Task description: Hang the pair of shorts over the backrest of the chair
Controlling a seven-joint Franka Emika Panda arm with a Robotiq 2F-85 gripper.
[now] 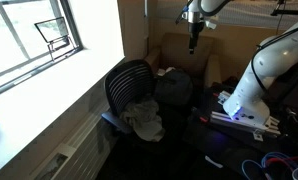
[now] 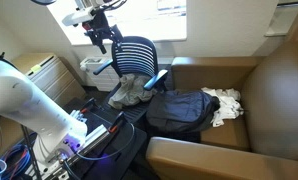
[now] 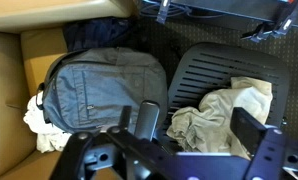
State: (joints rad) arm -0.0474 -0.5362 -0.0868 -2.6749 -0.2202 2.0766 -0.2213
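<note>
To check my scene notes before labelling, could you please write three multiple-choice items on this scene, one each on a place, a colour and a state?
1. Where do the shorts lie? A on the chair seat; B over the backrest; C on the floor.
2. What colour is the backpack? A red; B grey; C yellow.
3. How is the gripper? A shut on the shorts; B open and empty; C shut on the backpack.
Answers: A, they lie crumpled on the seat; B, grey fabric in the wrist view; B, fingers apart, nothing held.
</note>
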